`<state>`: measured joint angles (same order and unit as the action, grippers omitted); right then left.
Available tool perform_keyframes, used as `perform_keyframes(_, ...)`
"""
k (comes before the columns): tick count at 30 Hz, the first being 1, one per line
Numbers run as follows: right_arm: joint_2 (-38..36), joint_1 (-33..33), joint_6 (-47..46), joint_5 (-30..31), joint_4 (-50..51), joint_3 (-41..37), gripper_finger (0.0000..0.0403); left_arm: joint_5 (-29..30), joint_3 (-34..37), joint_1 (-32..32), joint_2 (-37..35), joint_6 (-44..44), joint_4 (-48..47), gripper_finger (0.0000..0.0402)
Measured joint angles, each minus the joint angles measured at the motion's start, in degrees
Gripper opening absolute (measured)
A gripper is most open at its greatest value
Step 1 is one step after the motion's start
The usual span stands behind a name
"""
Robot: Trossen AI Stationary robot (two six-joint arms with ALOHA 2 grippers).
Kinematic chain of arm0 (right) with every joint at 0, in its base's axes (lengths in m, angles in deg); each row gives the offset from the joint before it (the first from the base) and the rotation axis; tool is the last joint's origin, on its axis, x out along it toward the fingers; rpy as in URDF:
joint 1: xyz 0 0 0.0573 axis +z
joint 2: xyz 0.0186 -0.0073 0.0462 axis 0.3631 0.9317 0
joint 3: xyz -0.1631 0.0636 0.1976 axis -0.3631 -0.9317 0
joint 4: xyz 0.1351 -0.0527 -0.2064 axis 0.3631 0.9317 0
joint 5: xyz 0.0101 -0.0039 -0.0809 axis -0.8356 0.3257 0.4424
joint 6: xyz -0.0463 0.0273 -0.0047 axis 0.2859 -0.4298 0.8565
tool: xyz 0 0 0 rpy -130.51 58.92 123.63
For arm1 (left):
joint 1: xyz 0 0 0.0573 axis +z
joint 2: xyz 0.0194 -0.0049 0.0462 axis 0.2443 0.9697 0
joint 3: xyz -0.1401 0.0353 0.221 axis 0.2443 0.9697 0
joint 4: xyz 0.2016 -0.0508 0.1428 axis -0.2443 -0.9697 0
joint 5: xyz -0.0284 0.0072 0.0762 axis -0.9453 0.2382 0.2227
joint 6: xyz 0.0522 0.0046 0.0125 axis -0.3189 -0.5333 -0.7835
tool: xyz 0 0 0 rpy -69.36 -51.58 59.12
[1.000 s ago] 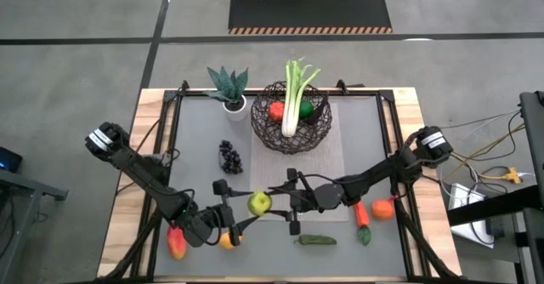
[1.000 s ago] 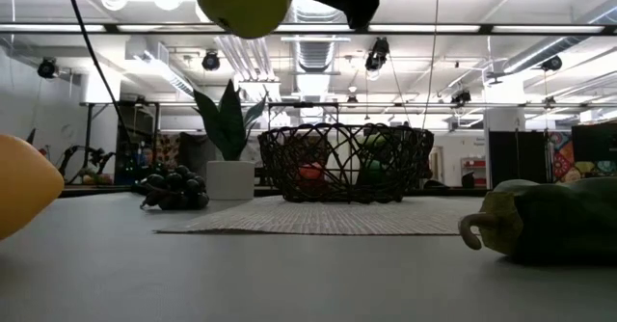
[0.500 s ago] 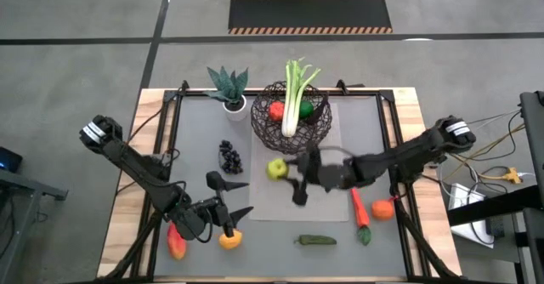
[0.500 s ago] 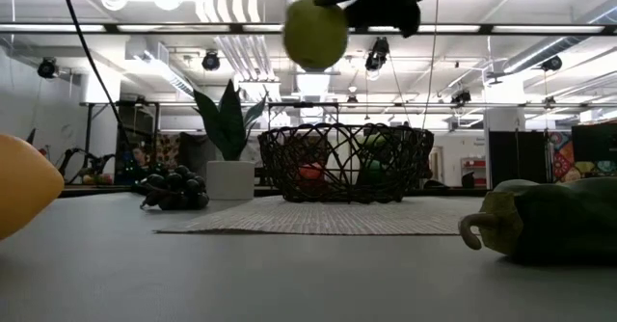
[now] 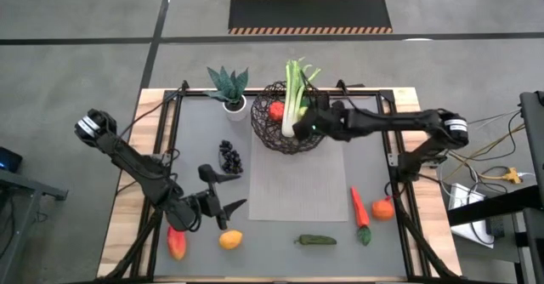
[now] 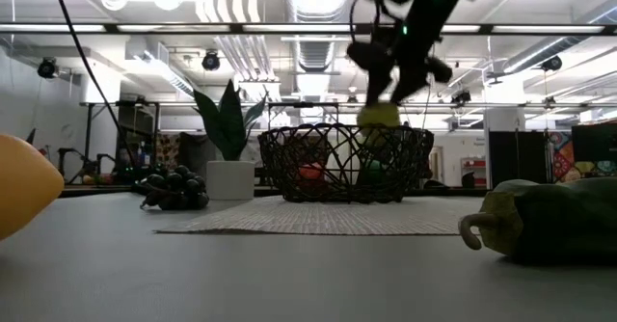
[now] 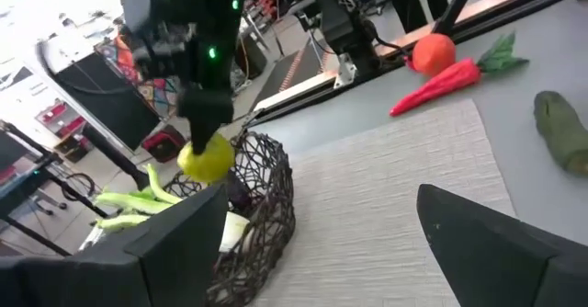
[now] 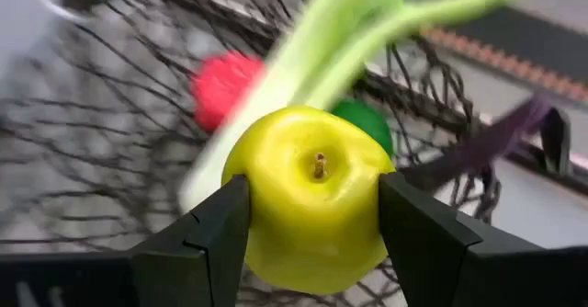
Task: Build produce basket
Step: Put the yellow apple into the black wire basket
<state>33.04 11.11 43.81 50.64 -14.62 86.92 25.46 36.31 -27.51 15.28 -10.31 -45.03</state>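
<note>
Right gripper (image 5: 311, 124) is clamped on the yellow-green apple (image 8: 312, 195), one finger on each side, hanging right over the basket's (image 5: 274, 133) right rim. From the low view the apple (image 6: 379, 117) sits just at rim height, not down inside. The basket is at the far middle of the table, on the far edge of the woven mat (image 5: 297, 186). Inside it there's a red fruit (image 5: 276, 110) and a green one (image 8: 364, 121), plus the leek (image 5: 294, 97) leaning up and poking out past the far rim.

Left gripper (image 5: 223, 201) is parked near the front left with its fingers spread wide and nothing between them, just above the orange fruit (image 5: 229, 240). The red-orange fruit (image 5: 176, 243) is right by the near-left table edge.

Most of the mat is bare, so the middle is open. Grapes (image 5: 230, 156) sit left of the mat and the potted plant (image 5: 229, 89) at the far left of the basket. Carrot (image 5: 359, 207) and another orange fruit (image 5: 382, 208) are near the right edge, green pepper (image 5: 317, 241) near the front edge.
</note>
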Motion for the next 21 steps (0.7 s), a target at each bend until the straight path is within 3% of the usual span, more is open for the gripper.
perform_keyframes(4, 2.7, -3.8, -1.0, -5.3, -1.0, -2.2, 0.0201, 0.0, 0.7, -0.1, -0.4, 0.6, 0.0, 0.0336)
perform_keyframes(21, 11.0, -4.8, -3.2, -4.7, -3.7, -2.4, 0.0203, -0.1, 0.8, -0.1, -0.1, 2.2, 0.1, 0.0336)
